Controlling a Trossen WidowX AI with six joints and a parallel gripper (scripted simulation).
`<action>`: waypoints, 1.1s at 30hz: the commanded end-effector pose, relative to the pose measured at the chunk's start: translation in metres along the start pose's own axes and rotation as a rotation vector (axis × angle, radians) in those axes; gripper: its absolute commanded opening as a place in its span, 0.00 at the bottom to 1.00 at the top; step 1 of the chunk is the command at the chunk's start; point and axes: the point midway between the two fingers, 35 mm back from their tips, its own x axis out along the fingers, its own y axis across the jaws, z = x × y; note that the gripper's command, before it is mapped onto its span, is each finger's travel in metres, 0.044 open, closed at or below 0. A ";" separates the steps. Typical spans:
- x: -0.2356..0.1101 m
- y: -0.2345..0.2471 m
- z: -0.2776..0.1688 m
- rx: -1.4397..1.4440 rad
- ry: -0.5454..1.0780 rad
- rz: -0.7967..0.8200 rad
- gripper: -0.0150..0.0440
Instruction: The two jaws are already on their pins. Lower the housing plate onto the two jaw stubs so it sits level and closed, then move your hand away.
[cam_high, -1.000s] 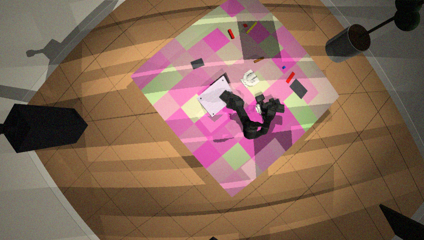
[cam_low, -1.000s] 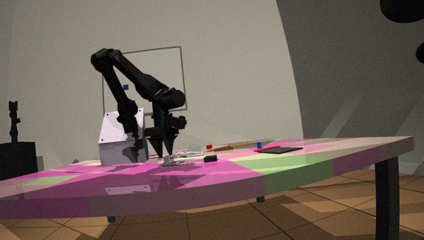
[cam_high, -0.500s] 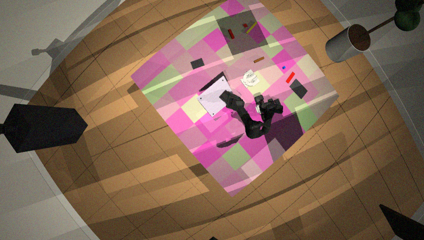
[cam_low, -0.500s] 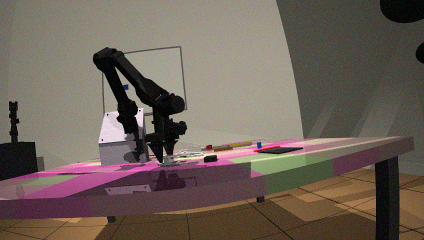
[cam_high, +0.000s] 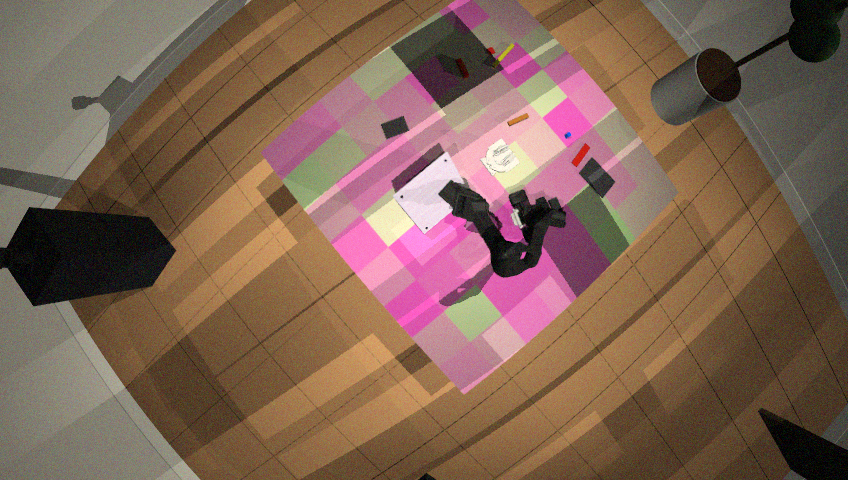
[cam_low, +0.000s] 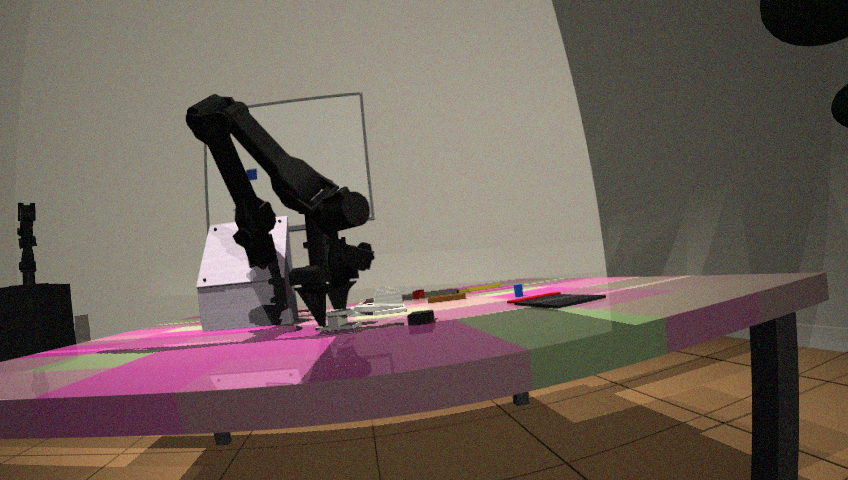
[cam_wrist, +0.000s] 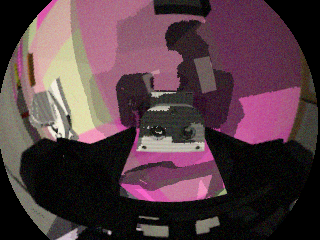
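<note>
A small light grey assembly is low at the table top. In the wrist view it shows two round features, two small corner holes and an arched, shaded upper part. My gripper is open, pointing down, with its fingers at either side of this assembly and nothing gripped. Which layer is the housing plate, and whether it is level on the jaw stubs, I cannot tell. The fingers and arm hide part of it. A white fan-shaped piece stands apart from it.
A sloped white box stands beside the arm. A black block is near the assembly. A dark pad, a red bar and an orange bar lie farther off.
</note>
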 end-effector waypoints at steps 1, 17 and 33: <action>0.000 0.000 0.000 -0.004 -0.002 0.002 1.00; 0.000 0.000 0.000 0.000 0.000 0.000 0.85; -0.020 0.001 0.003 0.001 0.001 0.006 0.85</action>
